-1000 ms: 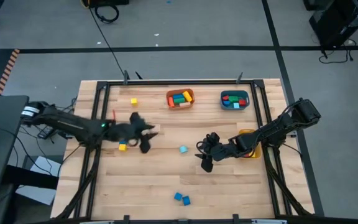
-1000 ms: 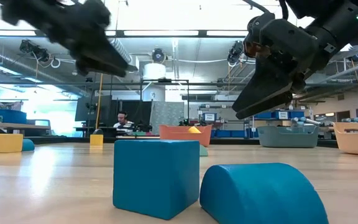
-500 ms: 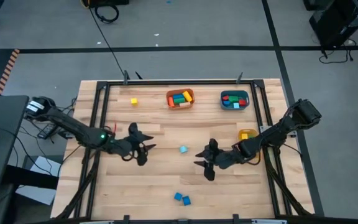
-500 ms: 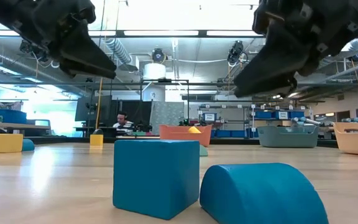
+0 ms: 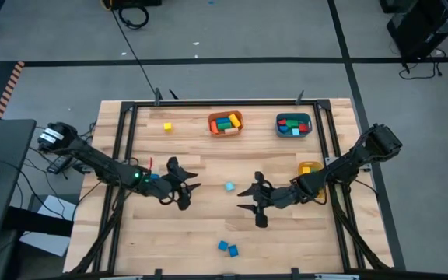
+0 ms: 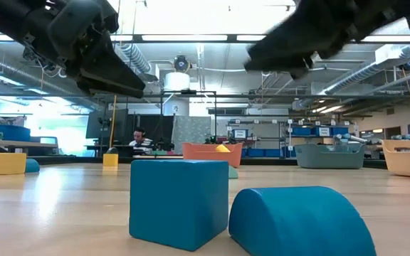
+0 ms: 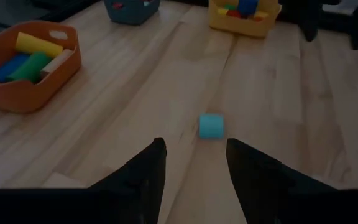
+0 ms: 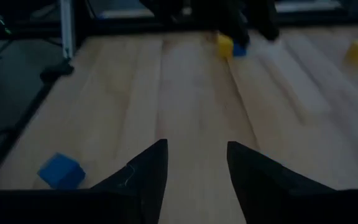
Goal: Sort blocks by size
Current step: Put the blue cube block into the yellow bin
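Note:
A light blue block [image 5: 229, 187] lies on the wooden table between my two grippers, and the left wrist view shows the same light blue block [image 7: 211, 126] just ahead of the fingers. My left gripper [image 5: 186, 189] hovers open to its left, with nothing between its fingers [image 7: 158, 163]. My right gripper [image 5: 247, 201] hovers open to its right, also empty [image 8: 197, 158]. Two blue blocks [image 5: 227, 248] rest near the front edge; the low view shows them as a cube [image 6: 179, 201] and a half-round piece [image 6: 301, 220]. A yellow block [image 5: 167, 126] sits at the far left.
At the far edge stand an orange bin [image 5: 225, 123] and a teal bin [image 5: 293, 125], both holding blocks. A yellow bin [image 5: 309, 169] sits under the right arm. A small yellow and a blue block [image 8: 230, 46] lie by the left arm. A black frame borders the table.
My left gripper has moved toward the table's near edge and sunk a little, staying open. My right gripper has shifted toward the table's left, risen and rolled about its own axis. No block has moved.

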